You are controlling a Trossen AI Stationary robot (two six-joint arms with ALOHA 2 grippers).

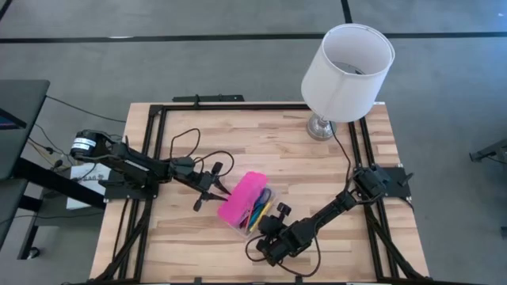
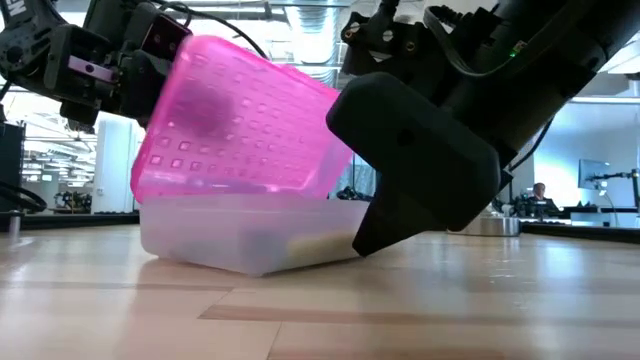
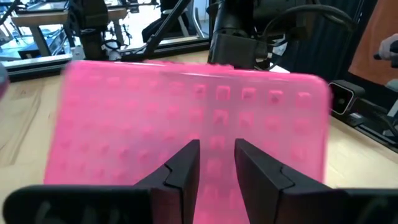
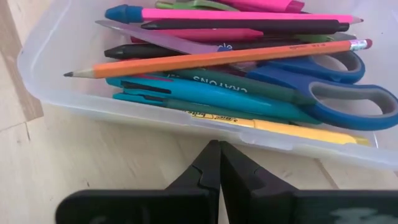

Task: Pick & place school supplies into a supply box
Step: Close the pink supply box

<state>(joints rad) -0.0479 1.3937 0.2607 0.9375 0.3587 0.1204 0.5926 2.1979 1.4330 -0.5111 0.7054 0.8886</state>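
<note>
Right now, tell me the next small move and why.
Probably push the pink lid down with the left gripper, whose open fingers sit against it. The supplies already lie in the clear base, and the right gripper, shut, is outside the box.

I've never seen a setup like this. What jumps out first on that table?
The hot-pink lid of the supply box stands half open mid-table, the left end effector beside it. Inside lie an orange pencil, blue-handled scissors and other pens, with the right end effector shut before its clear wall. A white lamp stands at the far edge.
</note>
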